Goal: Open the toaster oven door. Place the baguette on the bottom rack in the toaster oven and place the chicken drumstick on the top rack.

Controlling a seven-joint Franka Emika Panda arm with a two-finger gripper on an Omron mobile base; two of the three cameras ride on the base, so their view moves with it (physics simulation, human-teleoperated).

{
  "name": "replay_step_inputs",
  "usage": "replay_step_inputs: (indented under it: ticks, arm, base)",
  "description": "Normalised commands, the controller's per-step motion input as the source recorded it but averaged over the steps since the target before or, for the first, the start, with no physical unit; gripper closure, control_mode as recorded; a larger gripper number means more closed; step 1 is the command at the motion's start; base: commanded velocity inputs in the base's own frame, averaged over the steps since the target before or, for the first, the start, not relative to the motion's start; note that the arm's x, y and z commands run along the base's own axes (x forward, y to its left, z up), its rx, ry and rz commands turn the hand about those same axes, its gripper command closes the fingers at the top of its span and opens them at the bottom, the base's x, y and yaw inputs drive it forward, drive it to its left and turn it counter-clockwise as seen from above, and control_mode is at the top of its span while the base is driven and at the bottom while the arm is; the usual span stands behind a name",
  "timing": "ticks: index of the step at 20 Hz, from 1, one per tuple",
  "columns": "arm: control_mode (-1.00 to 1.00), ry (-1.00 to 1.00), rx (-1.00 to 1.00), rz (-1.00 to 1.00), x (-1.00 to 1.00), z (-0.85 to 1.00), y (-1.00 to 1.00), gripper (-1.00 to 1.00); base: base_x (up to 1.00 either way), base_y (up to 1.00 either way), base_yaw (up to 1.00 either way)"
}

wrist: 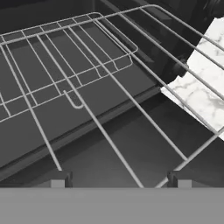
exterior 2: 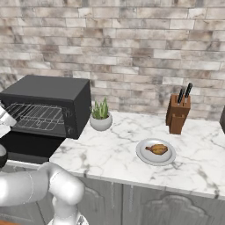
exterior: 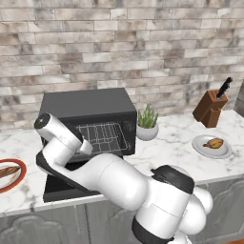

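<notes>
Brick wall (exterior: pixel 143 43) behind, pale grey and tan courses. Marble counter (exterior 2: pixel 114 154), white with grey veins, over grey cabinet fronts. Toaster oven (exterior: pixel 88 107), matte black, at counter's left part against the wall. Toaster oven door (exterior: pixel 59 188) dropped flat toward the counter edge, cavity exposed. Top rack (wrist: pixel 144 57) pulled forward over the door; bottom rack (wrist: pixel 57 65) below it, further in; both bare silver wire. Knife block (exterior 2: pixel 178 112), brown, dark handles up, well right of oven. Potted plant (exterior 2: pixel 101 116), white bowl, green spikes, just beside oven's right wall. Grey plate (exterior 2: pixel 155 152) near block, carrying chicken drumstick (exterior 2: pixel 157 149). Red-rimmed plate (exterior: pixel 9 174) at far left edge, carrying baguette (exterior: pixel 8 170), only partly in frame. Gripper (wrist: pixel 120 179) at oven mouth above the open door, tips spread apart, nothing seen between them.
</notes>
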Motion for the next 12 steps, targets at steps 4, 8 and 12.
replay_step_inputs:
  ticks: [4, 8, 12]
  arm:
    - [-1.0, 0.19, -0.15, 0.0, -0.65, -0.94, 0.18, -1.0]
    - [-1.0, 0.2, -0.14, 0.0, -0.55, -0.89, 0.13, -1.0]
    - [-1.0, 0.1, 0.0, 0.0, -0.27, -0.17, -0.04, -1.0]
  base:
    - [0.0, 0.0, 0.0]
    - [0.0, 0.0, 0.0]
    - [0.0, 0.0, 0.0]
